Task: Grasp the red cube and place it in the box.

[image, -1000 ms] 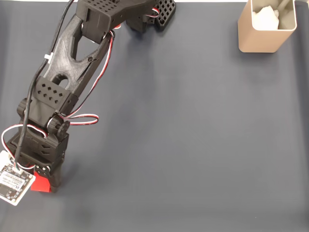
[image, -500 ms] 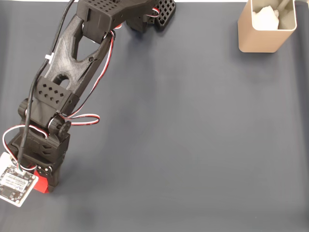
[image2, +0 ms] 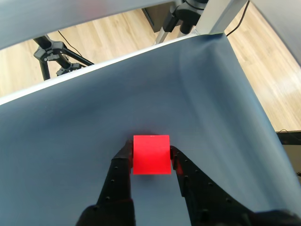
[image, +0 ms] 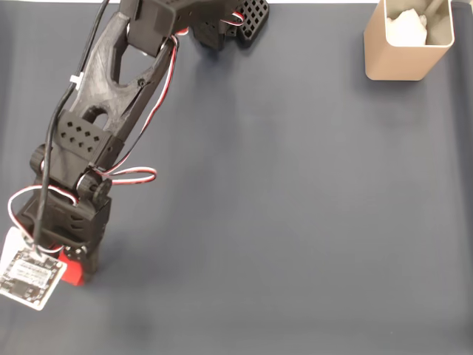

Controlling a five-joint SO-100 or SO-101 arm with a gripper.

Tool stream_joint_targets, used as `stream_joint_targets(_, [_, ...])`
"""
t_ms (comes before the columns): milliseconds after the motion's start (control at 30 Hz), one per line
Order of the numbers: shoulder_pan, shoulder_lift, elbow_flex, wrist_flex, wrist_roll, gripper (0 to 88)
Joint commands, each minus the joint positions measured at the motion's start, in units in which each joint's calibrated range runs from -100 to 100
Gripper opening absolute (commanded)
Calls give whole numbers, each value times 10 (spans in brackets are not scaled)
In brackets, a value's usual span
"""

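Note:
The red cube [image2: 151, 154] sits squeezed between my two black fingers in the wrist view, with my gripper [image2: 151, 157] shut on it. In the fixed view a red sliver of the cube [image: 72, 273] peeks out under the wrist at the lower left, where the gripper [image: 77, 271] is mostly hidden by the arm. The beige box [image: 399, 61] stands far away at the top right corner of the dark mat.
A white crumpled thing [image: 407, 26] lies inside the box. A white circuit board [image: 29, 276] hangs beside the wrist. The black perforated base [image: 247, 16] sits at the top edge. The mat's edge [image2: 94, 70], a wooden floor and tripod legs [image2: 51, 49] lie beyond.
The wrist has shifted slightly up the fixed view, carrying the red cube and the circuit board with it. The box has not moved.

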Motion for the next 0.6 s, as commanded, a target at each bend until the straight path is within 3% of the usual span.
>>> stream_joint_targets(0, [-13, -96, 37, 17, 1, 6])
stream_joint_targets(567, [-127, -396, 268, 115, -12, 3])
